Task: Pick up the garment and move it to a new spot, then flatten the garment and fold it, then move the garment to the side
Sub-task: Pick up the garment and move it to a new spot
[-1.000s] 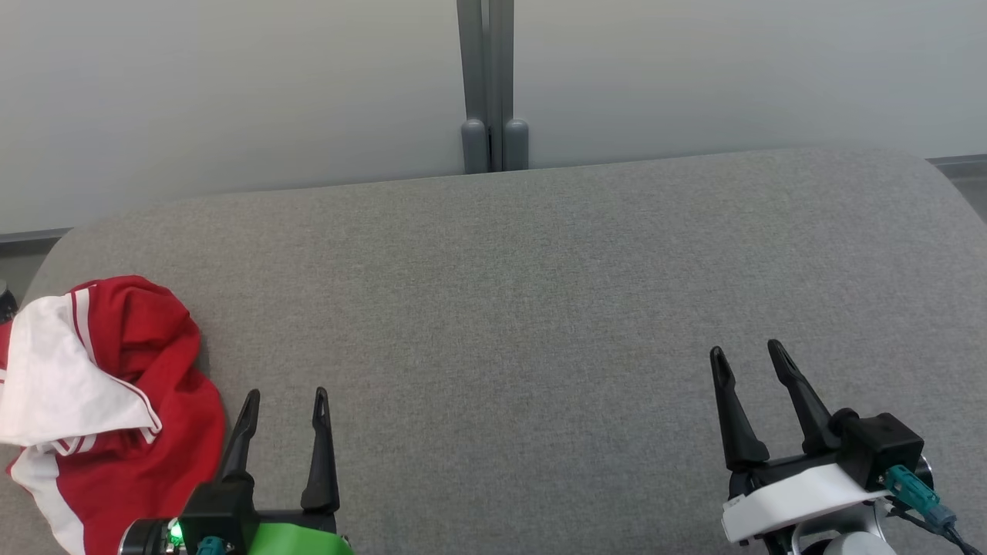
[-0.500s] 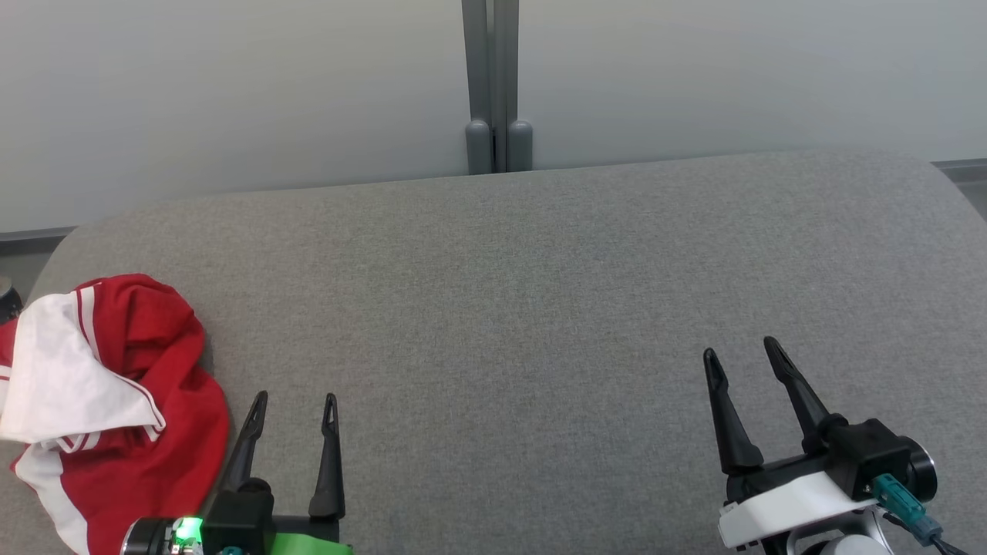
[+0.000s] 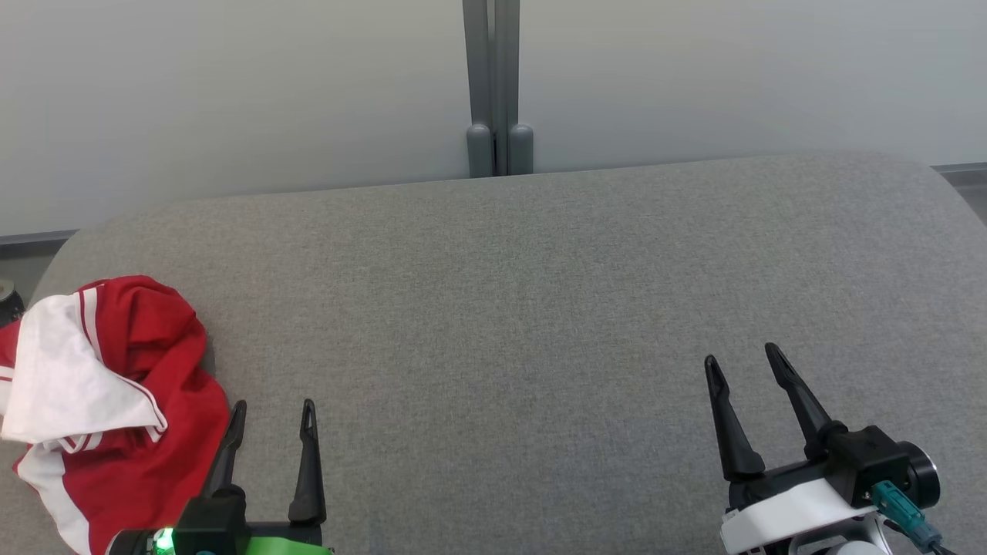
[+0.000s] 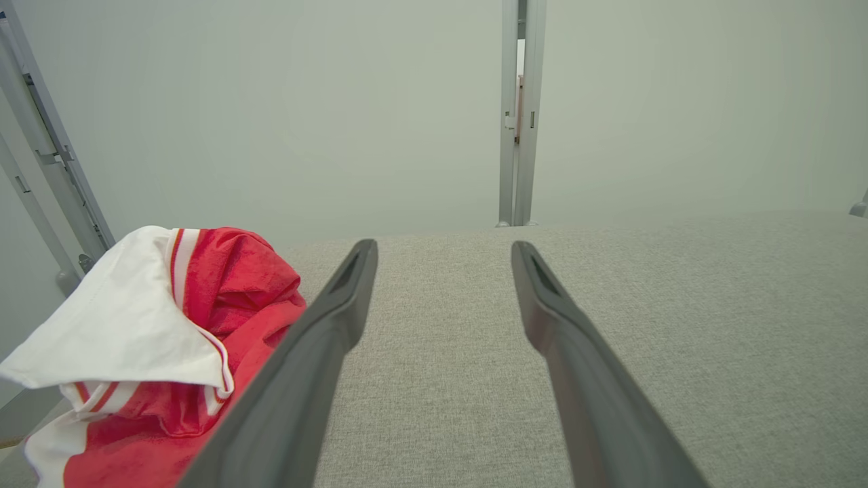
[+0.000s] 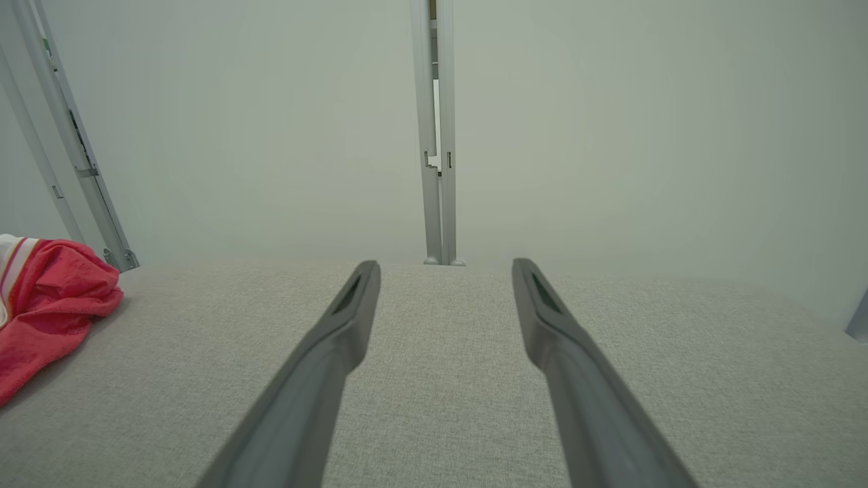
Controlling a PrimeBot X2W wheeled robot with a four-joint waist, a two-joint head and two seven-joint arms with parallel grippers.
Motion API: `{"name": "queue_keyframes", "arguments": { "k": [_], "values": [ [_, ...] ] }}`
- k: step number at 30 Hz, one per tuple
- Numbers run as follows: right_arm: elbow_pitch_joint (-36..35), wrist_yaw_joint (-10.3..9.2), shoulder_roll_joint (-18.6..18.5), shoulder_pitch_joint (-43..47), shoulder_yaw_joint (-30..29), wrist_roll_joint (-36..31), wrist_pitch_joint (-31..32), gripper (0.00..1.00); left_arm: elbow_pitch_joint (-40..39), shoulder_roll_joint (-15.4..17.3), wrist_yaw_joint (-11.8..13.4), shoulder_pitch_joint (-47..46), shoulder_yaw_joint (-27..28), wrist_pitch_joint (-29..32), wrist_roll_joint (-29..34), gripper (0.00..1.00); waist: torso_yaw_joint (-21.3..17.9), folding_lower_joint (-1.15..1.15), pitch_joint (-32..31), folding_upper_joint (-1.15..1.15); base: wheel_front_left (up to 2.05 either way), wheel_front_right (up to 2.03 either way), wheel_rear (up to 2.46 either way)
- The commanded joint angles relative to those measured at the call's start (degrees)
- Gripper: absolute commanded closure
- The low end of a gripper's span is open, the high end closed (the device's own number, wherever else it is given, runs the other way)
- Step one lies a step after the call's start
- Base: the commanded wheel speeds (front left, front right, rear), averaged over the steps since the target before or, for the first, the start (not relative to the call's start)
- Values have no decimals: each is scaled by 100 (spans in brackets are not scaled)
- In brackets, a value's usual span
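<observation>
- Left gripper [image 3: 274, 405]: stands with jaws wide apart, grips nothing, points away from the robot over the near left part of the grey padded surface [image 3: 501, 308].
- In the left wrist view, same gripper [image 4: 442, 245]: shows bare grey fabric between the two dark fingers [image 4: 319, 339].
- Its outer finger: lies just beside the right edge of the garment [image 3: 139, 370]; cannot tell whether cloth and finger touch.
- Right gripper [image 3: 740, 354]: also spread wide and empty, tilts slightly leftward over the near right part of the surface, well apart from the garment.
- From the right wrist [image 5: 444, 264]: shows only grey fabric between the fingers.
- Garment: lies crumpled in a heap at the left end of the surface, red with a white panel folded over the top and thin red-and-white stripes along the trim [image 4: 169, 318]; shows at the far left edge of the right wrist view [image 5: 54, 291].
- Behind the surface: pale wall [image 3: 231, 92] with a grey upright post [image 3: 493, 77] at the middle.
</observation>
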Motion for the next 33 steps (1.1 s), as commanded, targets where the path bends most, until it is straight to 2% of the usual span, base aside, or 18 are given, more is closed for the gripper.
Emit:
{"name": "queue_keyframes", "arguments": {
  "k": [1,24,33],
  "values": [
    [11,3,-5,47,-4,42,-13,0,-1,-2,-23,63,31,-6,41,0,2,0,-3,0,0,0,0],
    [16,3,-5,109,7,43,-13,0,84,-8,-51,73,-43,-6,-4,0,53,0,12,0,0,0,0],
    [24,3,-5,152,12,45,-13,0,141,-7,-64,98,2,-6,-119,0,395,0,19,0,0,0,0]
  ]
}}
